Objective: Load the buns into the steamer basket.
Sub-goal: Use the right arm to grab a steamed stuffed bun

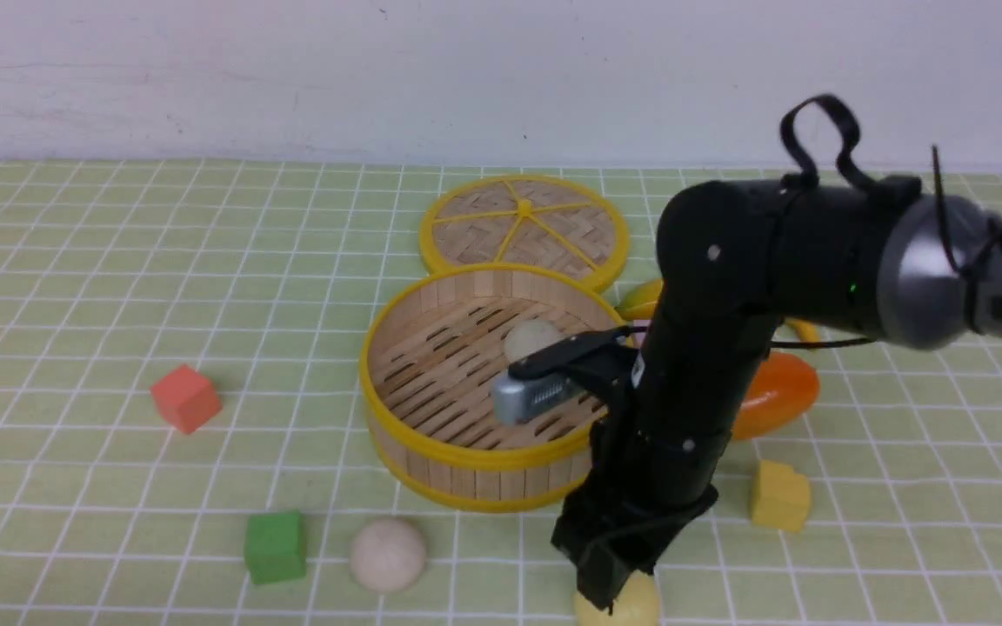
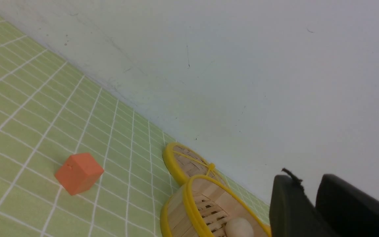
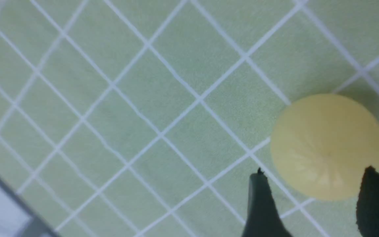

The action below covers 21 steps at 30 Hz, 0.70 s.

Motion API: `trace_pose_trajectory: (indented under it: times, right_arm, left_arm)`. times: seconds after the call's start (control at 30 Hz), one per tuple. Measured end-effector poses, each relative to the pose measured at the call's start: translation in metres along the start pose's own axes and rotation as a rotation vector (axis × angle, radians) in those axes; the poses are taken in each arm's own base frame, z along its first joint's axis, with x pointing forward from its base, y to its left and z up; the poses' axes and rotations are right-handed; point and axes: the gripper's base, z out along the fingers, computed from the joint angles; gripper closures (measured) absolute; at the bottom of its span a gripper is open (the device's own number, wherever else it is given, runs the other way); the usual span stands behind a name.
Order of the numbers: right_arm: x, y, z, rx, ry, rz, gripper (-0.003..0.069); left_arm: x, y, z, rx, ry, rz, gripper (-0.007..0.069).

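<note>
The steamer basket (image 1: 466, 458) stands mid-table with one off-white bun (image 1: 529, 337) on its slatted floor. A second off-white bun (image 1: 388, 555) lies on the cloth in front of it, to the left. The pale yellow bun (image 1: 636, 607) lies at the near edge. My right gripper (image 1: 610, 593) points down just over it, open. In the right wrist view its gripper (image 3: 314, 176) has one fingertip on each side of the yellow bun (image 3: 327, 144), not gripping. My left gripper (image 2: 311, 197) is partly open and empty, away from the basket (image 2: 189, 204) and its bun (image 2: 239, 227).
The woven lid (image 1: 523, 228) lies behind the basket. An orange mango (image 1: 779, 391) and a yellow cube (image 1: 779, 496) are to the basket's right. A green cube (image 1: 275, 546) and a red cube (image 1: 185, 398) are to its left. A white wall closes the back.
</note>
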Motion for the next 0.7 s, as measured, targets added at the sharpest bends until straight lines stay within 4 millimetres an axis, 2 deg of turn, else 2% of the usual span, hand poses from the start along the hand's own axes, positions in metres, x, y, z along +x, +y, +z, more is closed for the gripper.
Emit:
trace_pose_trajectory:
  times: [0.17,0.37,0.57,0.63,0.7]
  right_arm:
    - [-0.004,0.013,0.011,0.165,-0.023,-0.057,0.0274]
    - [-0.006,0.008,0.021,0.215,0.002,-0.041,0.034]
    - [-0.007,0.006,0.033,0.193,0.027,-0.008,0.0529]
    - [-0.007,0.006,0.035,0.192,0.031,-0.007,0.0557]
    - [-0.007,0.006,0.037,0.188,0.038,-0.003,0.0621]
  left_arm:
    - [0.0,0.0,0.0,0.0,0.0,0.0,0.0496]
    - [0.0,0.0,0.0,0.0,0.0,0.0,0.0491]
    - [0.0,0.0,0.0,0.0,0.0,0.0,0.0486]
    - [0.0,0.0,0.0,0.0,0.0,0.0,0.0483]
    - [0.0,0.0,0.0,0.0,0.0,0.0,0.048]
